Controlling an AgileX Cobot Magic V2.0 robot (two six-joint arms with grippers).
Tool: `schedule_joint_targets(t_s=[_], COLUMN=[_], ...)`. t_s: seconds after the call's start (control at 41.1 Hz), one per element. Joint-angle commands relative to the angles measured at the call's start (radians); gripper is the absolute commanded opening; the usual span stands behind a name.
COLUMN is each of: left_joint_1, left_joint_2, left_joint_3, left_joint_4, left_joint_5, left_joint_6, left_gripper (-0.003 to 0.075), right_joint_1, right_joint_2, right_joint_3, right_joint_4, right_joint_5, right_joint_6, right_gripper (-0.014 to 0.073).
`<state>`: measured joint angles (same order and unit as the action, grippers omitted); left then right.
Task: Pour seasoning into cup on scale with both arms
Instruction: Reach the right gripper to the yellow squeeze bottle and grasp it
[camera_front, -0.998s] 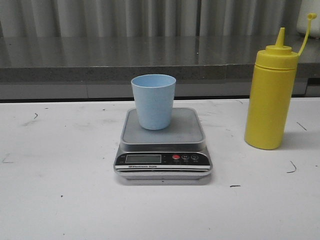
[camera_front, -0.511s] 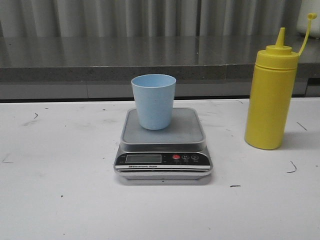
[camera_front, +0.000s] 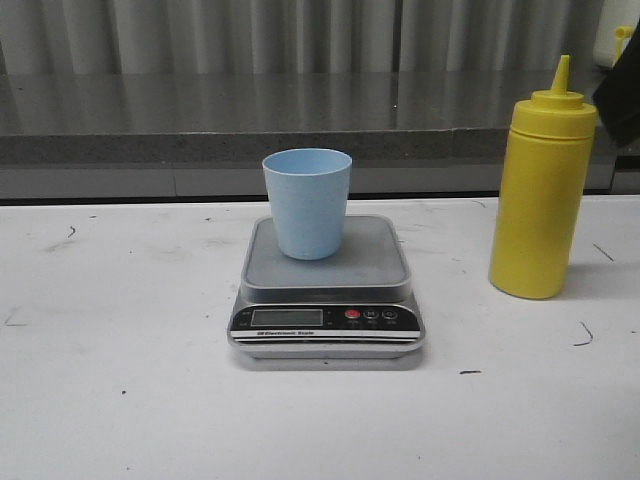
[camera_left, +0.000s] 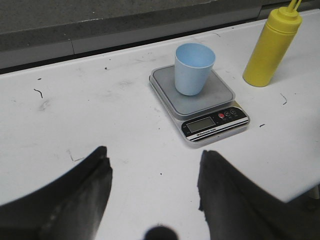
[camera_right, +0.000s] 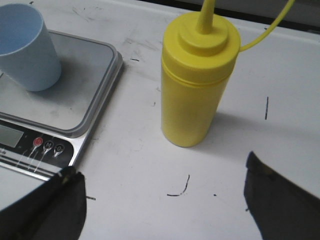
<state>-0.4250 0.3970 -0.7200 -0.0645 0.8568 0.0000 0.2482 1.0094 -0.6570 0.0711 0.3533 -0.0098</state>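
Right now the yellow seasoning bottle (camera_front: 540, 190) stands straight up on the white worktop (camera_front: 120, 400), with its pointy nozzle aimed at the ceiling. It is off to the right of the scale (camera_front: 327, 290), near it but not touching. The pale blue cup (camera_front: 308, 203) sits upright on the scale's steel plate, open end up. In the front view a dark shape covers the top right corner and hides most of the thin cap strap; that shape is part of the right arm. The right wrist view shows the strap curving away from the bottle's cap, and it shows the right tool (camera_right: 165, 205) with its two fingers wide apart, high above the worktop and still short of the bottle, holding nothing. The left wrist view shows the left tool (camera_left: 155, 195) with fingers apart too, well back from the scale. The numbers on the scale's little screen are too small to read.
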Motion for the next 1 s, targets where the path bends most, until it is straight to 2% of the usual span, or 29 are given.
schedule_joint_targets(t_s=[0.0, 0.17, 0.292, 0.682, 0.803, 0.974], left_joint_1=[0.001, 0.001, 0.001, 0.001, 0.001, 0.001], left_joint_2=[0.007, 0.007, 0.007, 0.007, 0.007, 0.007], left_joint_3=[-0.025, -0.025, -0.025, -0.025, -0.025, -0.025], left_joint_4=[-0.006, -0.006, -0.006, -0.006, -0.006, -0.006], left_joint_5=[-0.067, -0.067, -0.067, -0.067, -0.067, -0.067], left_joint_6=[-0.015, -0.015, -0.015, -0.015, -0.015, -0.015], left_gripper=[0.0388, 0.0388, 0.0388, 0.0388, 0.0388, 0.0388], right_joint_1=[0.000, 0.000, 0.000, -0.003, -0.003, -0.003], right_joint_2=[0.018, 0.090, 0.174, 0.506, 0.581, 0.670], right_joint_3=[0.066, 0.246, 0.314, 0.324, 0.311, 0.248], right_joint_4=[0.017, 0.017, 0.017, 0.041, 0.049, 0.061], right_joint_5=[-0.248, -0.621, -0.842, -1.335, -1.431, -1.441], right_joint_6=[-0.012, -0.011, -0.011, -0.004, 0.025, 0.025], right_gripper=[0.0654, 0.0654, 0.0654, 0.0654, 0.0654, 0.0654])
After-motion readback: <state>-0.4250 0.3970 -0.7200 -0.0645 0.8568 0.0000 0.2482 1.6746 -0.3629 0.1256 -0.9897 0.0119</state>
